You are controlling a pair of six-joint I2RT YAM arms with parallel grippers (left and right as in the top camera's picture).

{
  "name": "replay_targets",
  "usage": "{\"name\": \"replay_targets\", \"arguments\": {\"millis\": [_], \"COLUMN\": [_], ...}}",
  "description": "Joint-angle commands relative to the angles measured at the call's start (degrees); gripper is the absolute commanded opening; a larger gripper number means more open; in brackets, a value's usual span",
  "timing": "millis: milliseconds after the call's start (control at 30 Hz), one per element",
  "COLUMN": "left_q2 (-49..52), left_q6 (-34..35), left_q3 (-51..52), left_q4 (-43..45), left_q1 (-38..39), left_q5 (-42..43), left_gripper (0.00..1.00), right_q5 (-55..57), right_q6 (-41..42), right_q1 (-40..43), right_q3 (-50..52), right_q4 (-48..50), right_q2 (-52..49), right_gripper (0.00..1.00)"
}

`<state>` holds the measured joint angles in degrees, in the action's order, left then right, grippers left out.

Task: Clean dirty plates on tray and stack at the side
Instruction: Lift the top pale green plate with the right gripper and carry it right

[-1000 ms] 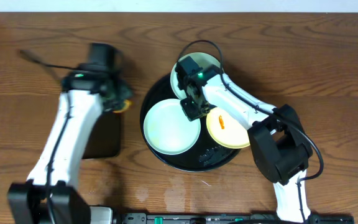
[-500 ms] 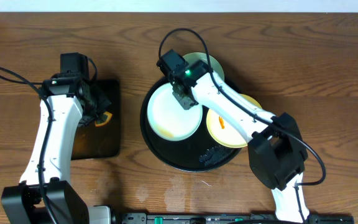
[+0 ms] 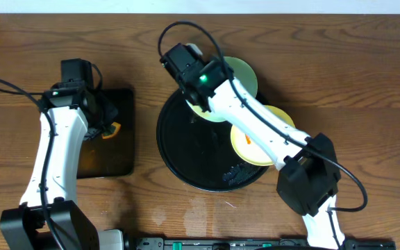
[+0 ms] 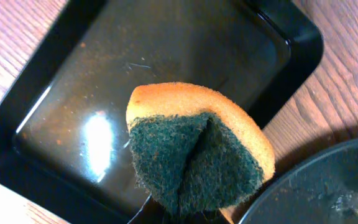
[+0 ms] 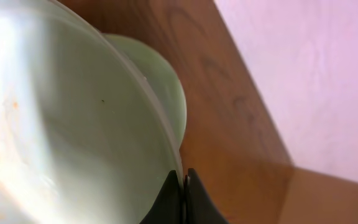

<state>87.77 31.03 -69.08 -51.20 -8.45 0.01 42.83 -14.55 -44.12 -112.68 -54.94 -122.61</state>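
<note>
My right gripper [image 5: 184,186] is shut on the rim of a pale mint-green plate [image 5: 73,124]. That plate is lifted and tipped on edge over the back of the round black tray [image 3: 193,156], and it has an orange smear low on its face. From overhead the plate [image 3: 203,112] is mostly hidden under the right gripper [image 3: 194,97]. A second mint plate [image 3: 240,75] lies at the tray's back rim. A yellow plate [image 3: 255,142] with an orange smear lies on the right. My left gripper [image 3: 104,126] is shut on a folded orange-and-green sponge [image 4: 197,149].
A smaller rectangular black tray [image 4: 166,56] lies under the sponge on the left of the wooden table. The round tray's rim [image 4: 316,186] is just to its right. A cable [image 3: 186,31] loops above the right wrist, near the table's back edge.
The right gripper has lifted the mint plate off the tray floor, tipped it on edge and carried it back. The left arm shifted slightly left with the sponge.
</note>
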Motion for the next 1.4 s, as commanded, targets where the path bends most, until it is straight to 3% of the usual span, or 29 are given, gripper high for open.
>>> {"name": "replay_targets", "arguments": {"millis": [0,533,900,1167,1367], "left_q2": [0.44,4.17,4.52,4.5,4.52], "left_q6": [-1.03,-1.01,-1.01,-0.98,-0.98], "left_q3": [0.42,0.42,0.42,0.42,0.42], "left_q4": [-0.13,0.11,0.07,-0.44,-0.81], "left_q1": [-1.75,-4.94,-4.94,-4.94,-4.94], "left_q5": [-0.85,-0.57,-0.42,-0.39,-0.39], "left_gripper": [0.08,0.08,0.08,0.08,0.08], "right_q5": [3.89,13.68,13.11,-10.82,-40.83], "right_q6": [-4.72,-10.43,-4.94,18.29,18.36], "right_q1": [-1.97,-9.2,-9.99,-5.01,11.06], "right_q3": [-1.18,-1.25,-1.25,-4.24,-10.88], "right_q4": [1.14,7.61,5.73,-3.39,-8.98], "right_q2": [1.64,1.73,2.08,5.9,9.7], "right_gripper": [0.01,0.01,0.01,0.01,0.01]}}
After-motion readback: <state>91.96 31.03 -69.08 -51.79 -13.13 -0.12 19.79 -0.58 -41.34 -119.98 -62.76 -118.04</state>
